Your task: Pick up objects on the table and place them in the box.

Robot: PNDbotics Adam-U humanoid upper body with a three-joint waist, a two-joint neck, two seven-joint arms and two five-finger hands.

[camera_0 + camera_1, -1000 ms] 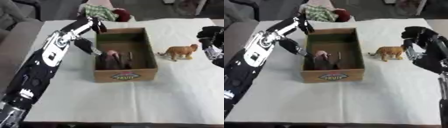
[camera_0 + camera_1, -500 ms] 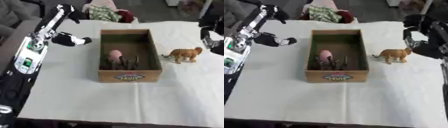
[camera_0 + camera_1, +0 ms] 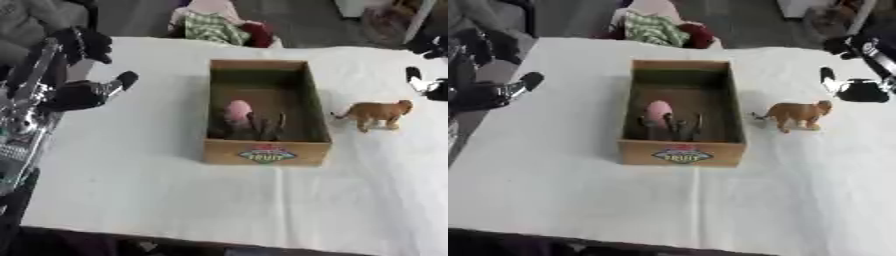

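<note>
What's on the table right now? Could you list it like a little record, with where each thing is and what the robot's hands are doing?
Table: white cloth
Box: open cardboard box mid-table, a fruit label on its near wall
Inside box: pink toy and dark toy; kinds unclear
Left outside: orange toy animal, standing right of the box, apart from it
Left hand: at the table's left edge, holding nothing
Right hand: at the right edge, beyond the animal, not touching it
Far edge: bundle of cloth

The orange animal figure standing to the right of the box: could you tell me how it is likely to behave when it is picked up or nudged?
The orange animal figure stands on thin legs, so a sideways nudge would probably tip it. It looks moulded and stiff, likely keeping its shape when gripped. It seems small beside the box, so probably light.
</note>
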